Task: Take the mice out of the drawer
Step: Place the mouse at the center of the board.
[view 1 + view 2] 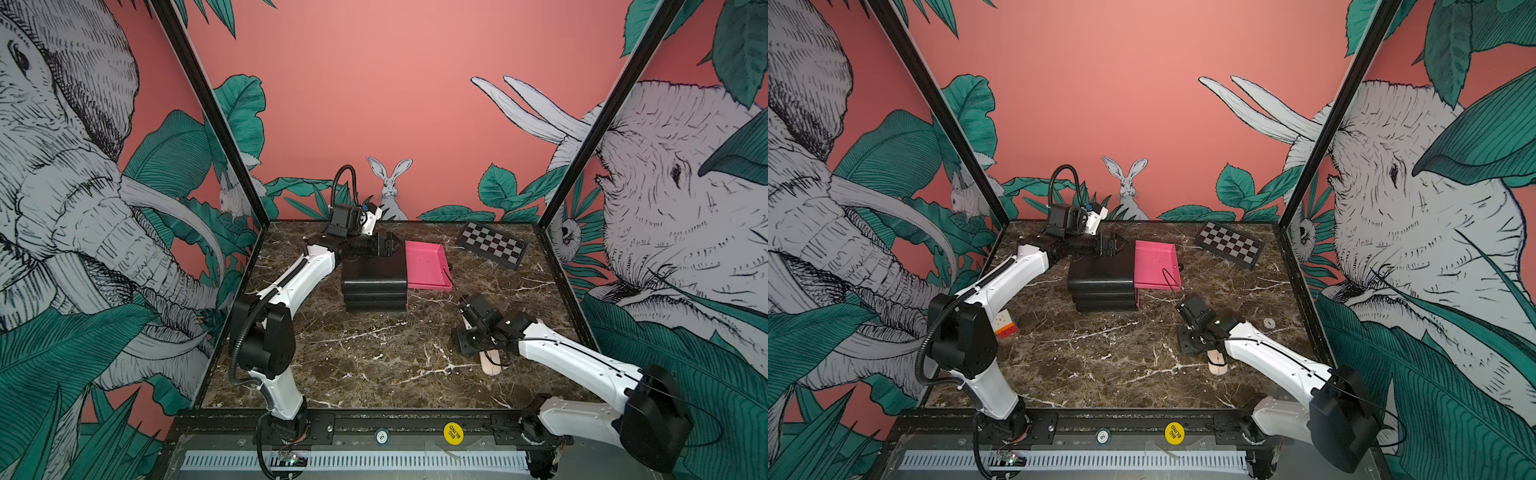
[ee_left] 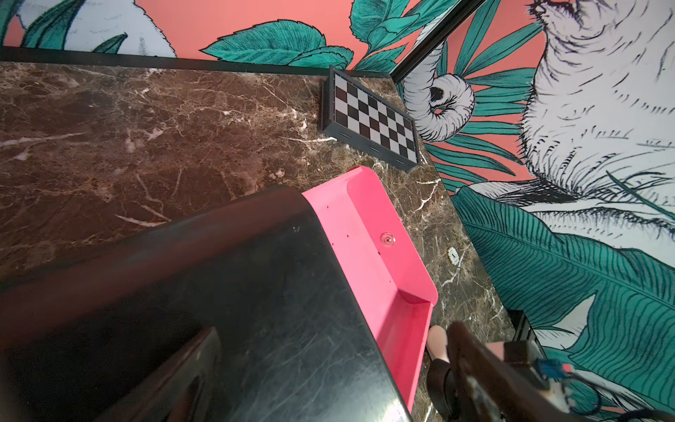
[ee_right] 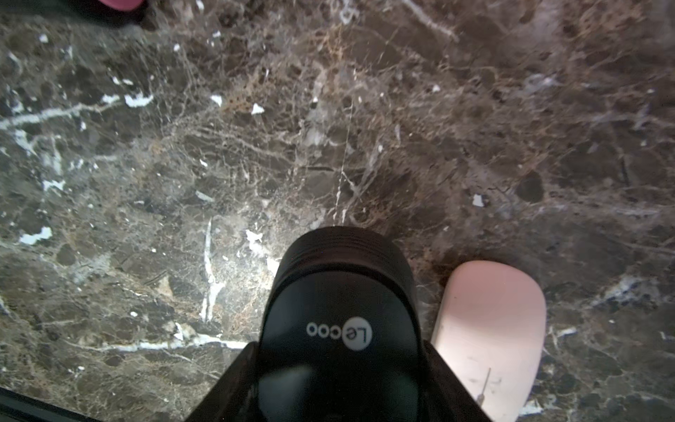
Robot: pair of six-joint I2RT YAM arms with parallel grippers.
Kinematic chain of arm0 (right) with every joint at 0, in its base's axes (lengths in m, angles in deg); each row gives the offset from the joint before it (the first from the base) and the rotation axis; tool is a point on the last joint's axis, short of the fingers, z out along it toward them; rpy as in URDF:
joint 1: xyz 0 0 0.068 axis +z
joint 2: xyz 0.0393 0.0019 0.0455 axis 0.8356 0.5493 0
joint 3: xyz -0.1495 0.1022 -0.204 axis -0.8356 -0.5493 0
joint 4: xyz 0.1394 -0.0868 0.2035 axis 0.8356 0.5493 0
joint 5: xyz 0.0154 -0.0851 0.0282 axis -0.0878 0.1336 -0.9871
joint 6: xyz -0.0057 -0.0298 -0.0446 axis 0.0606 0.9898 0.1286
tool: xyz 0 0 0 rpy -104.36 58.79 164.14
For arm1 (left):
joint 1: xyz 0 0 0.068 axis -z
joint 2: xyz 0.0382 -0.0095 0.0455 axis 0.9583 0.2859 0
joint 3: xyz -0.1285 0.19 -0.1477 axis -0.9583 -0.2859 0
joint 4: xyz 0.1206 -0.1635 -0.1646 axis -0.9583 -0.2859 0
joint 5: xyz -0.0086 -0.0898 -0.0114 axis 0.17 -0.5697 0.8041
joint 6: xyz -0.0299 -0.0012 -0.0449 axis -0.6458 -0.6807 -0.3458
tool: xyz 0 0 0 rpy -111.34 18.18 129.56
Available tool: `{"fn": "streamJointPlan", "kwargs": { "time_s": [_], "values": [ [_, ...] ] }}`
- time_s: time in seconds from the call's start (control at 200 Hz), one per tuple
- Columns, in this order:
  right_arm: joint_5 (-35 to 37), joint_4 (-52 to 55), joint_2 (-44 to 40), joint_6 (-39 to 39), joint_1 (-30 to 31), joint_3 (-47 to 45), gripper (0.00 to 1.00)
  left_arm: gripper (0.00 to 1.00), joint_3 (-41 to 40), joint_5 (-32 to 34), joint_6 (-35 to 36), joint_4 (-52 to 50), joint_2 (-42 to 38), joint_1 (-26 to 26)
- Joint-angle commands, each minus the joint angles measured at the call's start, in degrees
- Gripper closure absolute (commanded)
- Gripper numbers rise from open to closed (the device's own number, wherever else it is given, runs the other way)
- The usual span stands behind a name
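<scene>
Jaws on blk mouse [image 3: 339,292] (R gripper [image 3: 339,369])

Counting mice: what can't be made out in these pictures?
- Rear of drawer: under the cabinet, both top views.
- Black mouse in right hand: hidden by right arm in both top views; cut by wrist view's edge.
- Pink mouse: partly under that hand, top views.
- Left hand: jaws too dark, top views.

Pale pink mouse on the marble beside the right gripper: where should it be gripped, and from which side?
Grip the pink mouse across its long edges near mid-length, coming straight down. It lies flat on the table, slim and low, so the narrow width suits the jaws. The right gripper, shut on the black mouse, crowds one long edge and should probably clear first.
</scene>
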Motion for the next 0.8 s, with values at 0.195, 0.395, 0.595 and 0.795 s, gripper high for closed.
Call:
{"fn": "streamJointPlan", "kwargs": {
  "time_s": [0.195, 0.395, 0.595, 0.795],
  "values": [
    [4.6, -4.6, 2.9, -2.9, 5.8, -3.6, 0.45, 0.01, -0.9, 2.3, -1.2, -5.3, 0.1, -0.3],
    [7.1, -7.2, 4.8, -6.4, 7.9, -5.4, 0.45, 0.01, -1.1, 2.3, -1.4, -5.3, 0.0, -0.3],
    [9.4, -9.9, 4.4, -10.1, 8.6, -8.0, 0.45, 0.01, -1.6, 2.1, -1.7, -5.0, -0.2, -0.4],
    [8.0, -11.4, 5.8, -10.7, 9.0, -8.5, 0.43, 0.01, -1.5, 1.6, -1.6, -5.0, 0.1, -0.3]
  ]
}}
